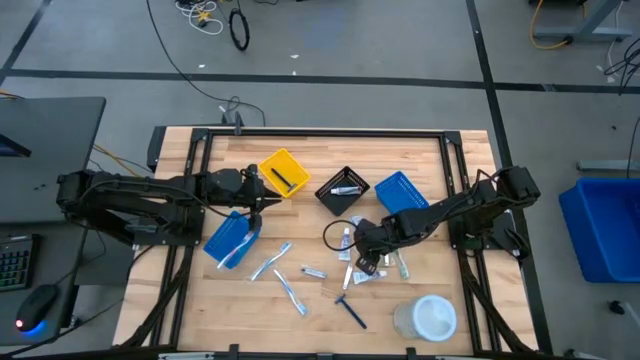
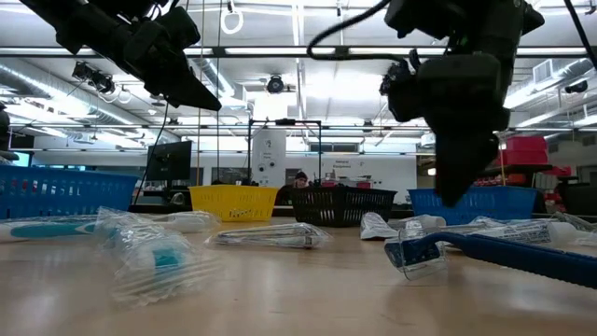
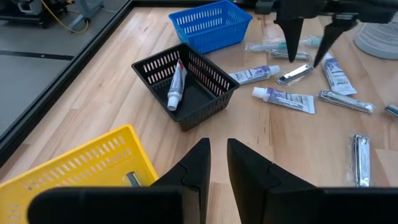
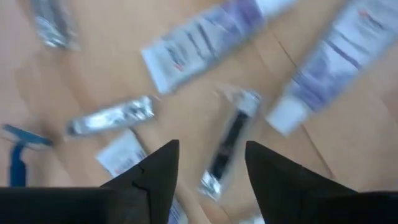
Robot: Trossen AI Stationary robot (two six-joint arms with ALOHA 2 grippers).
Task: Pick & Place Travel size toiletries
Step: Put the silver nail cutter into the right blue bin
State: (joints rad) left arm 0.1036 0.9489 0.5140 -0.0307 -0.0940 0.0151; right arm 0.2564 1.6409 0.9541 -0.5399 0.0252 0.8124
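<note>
The travel size toiletries lie loose on the wooden table: white tubes (image 3: 285, 98) (image 1: 313, 271), pale toothbrushes (image 1: 270, 262) and a dark blue razor (image 1: 350, 310). One tube (image 3: 176, 87) lies inside the black bin (image 1: 343, 190). My right gripper (image 1: 362, 262) (image 4: 211, 146) is open and points down just above a slim dark item in clear wrap (image 4: 227, 146) (image 3: 295, 73); its fingers stand on either side of it. My left gripper (image 1: 262, 200) (image 3: 217, 146) hovers beside the yellow bin (image 1: 283, 172), slightly open and holding nothing.
A blue bin (image 1: 400, 192) sits right of the black bin, and another blue bin (image 1: 232, 238) lies under the left arm. A round white tub (image 1: 430, 318) stands near the table's near right corner. A black cable loop (image 1: 335, 235) lies by the right gripper.
</note>
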